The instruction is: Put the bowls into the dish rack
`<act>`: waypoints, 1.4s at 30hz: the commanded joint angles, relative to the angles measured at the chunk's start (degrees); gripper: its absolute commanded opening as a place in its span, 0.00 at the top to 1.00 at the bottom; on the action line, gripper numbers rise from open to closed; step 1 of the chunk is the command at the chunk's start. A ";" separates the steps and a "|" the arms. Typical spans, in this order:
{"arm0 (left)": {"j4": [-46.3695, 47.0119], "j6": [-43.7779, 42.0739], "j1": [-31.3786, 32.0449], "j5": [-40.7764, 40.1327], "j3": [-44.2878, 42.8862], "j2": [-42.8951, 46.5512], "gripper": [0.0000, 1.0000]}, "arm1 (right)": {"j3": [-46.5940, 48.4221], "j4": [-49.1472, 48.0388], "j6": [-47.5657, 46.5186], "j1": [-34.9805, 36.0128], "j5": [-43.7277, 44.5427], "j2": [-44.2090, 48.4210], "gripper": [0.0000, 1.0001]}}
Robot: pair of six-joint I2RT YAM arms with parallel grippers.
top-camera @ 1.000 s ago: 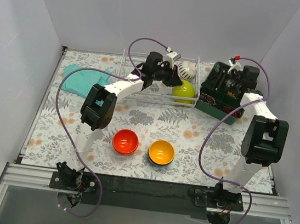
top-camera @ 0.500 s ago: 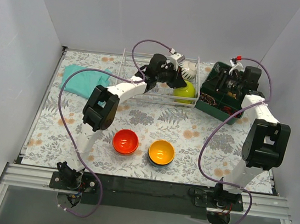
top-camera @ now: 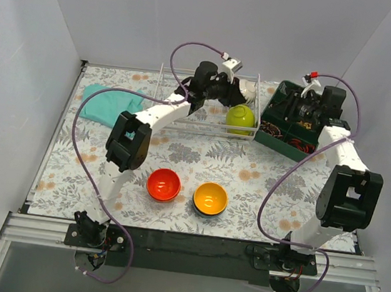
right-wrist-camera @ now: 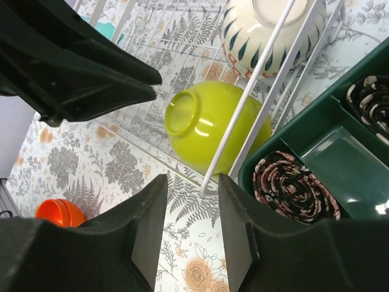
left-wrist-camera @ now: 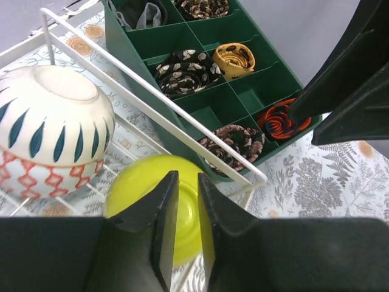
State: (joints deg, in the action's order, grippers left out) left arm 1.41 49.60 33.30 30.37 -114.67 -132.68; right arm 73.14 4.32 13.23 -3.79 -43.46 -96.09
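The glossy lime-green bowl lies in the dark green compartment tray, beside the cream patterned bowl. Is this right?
No. The glossy lime-green bowl lies in the white wire dish rack, beside the cream patterned bowl; the right wrist view shows it.

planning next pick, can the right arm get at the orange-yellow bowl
Probably yes: the glossy round orange-yellow bowl sits uncovered, with nothing between it and the right arm; the left gripper is off over the white wire dish rack.

Lime-green bowl [top-camera: 240, 118] in dish rack [top-camera: 205, 127]; red-orange bowl [top-camera: 164, 184], orange-yellow bowl [top-camera: 210, 198] on table [top-camera: 262, 191].
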 commanded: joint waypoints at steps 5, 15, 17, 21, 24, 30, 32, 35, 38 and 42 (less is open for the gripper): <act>-5.27 -1.79 -5.69 -2.58 17.50 27.60 0.47 | 2.09 12.36 -19.44 3.68 1.10 9.25 0.47; -16.68 -5.91 -17.12 -4.79 51.27 55.67 0.22 | -9.23 30.04 -57.43 29.26 9.69 23.83 0.44; -18.01 -7.76 -17.56 -7.24 54.80 60.95 0.22 | -13.72 30.57 -61.02 35.22 11.11 25.16 0.45; -18.46 -9.26 -18.27 -11.73 62.72 69.74 0.21 | -19.43 31.10 -64.46 45.35 15.59 26.49 0.46; -20.12 -10.05 -19.14 -14.11 65.89 74.14 0.21 | -21.55 32.86 -67.45 50.98 17.00 26.22 0.47; -21.71 -12.43 -20.20 -15.69 69.06 79.51 0.20 | -20.68 35.32 -70.80 55.82 17.97 23.68 0.47; -22.06 -12.16 -20.38 -15.78 69.06 80.03 0.20 | -20.24 35.41 -70.80 56.87 18.06 22.88 0.47; -22.24 -12.08 -20.55 -15.43 69.06 80.47 0.20 | -20.23 35.67 -71.24 58.54 18.67 21.83 0.47; -21.89 -12.08 -20.55 -15.52 69.06 80.30 0.20 | -21.37 35.94 -71.59 59.95 19.55 21.91 0.48; -21.19 -11.55 -20.64 -15.34 68.88 79.60 0.20 | -22.08 36.20 -70.80 60.66 20.79 22.18 0.49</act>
State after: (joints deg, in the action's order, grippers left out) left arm -20.03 38.39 13.06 15.57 -46.09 -53.28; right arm 50.87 39.27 -55.94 56.07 -23.97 -74.43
